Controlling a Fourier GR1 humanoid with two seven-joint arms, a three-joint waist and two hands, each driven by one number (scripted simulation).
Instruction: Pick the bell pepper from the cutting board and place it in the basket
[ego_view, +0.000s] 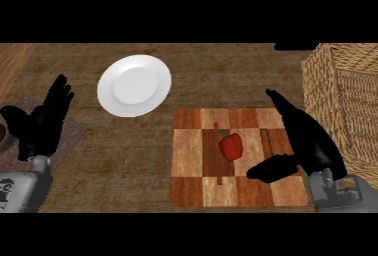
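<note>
A red bell pepper (231, 145) with a green stem lies near the middle of the wooden checkered cutting board (198, 160). My right hand (308, 140) hovers over the board's right side, fingers straight and pointing away, thumb spread toward the pepper but apart from it. The wicker basket (347, 100) stands at the right edge, just beyond that hand. At the left side my left hand (43, 122) stays open with fingers up.
A white plate (134, 85) sits behind the board to the left. A woven mat (70, 132) lies under the left hand, with a dark round object (4, 135) at the left edge.
</note>
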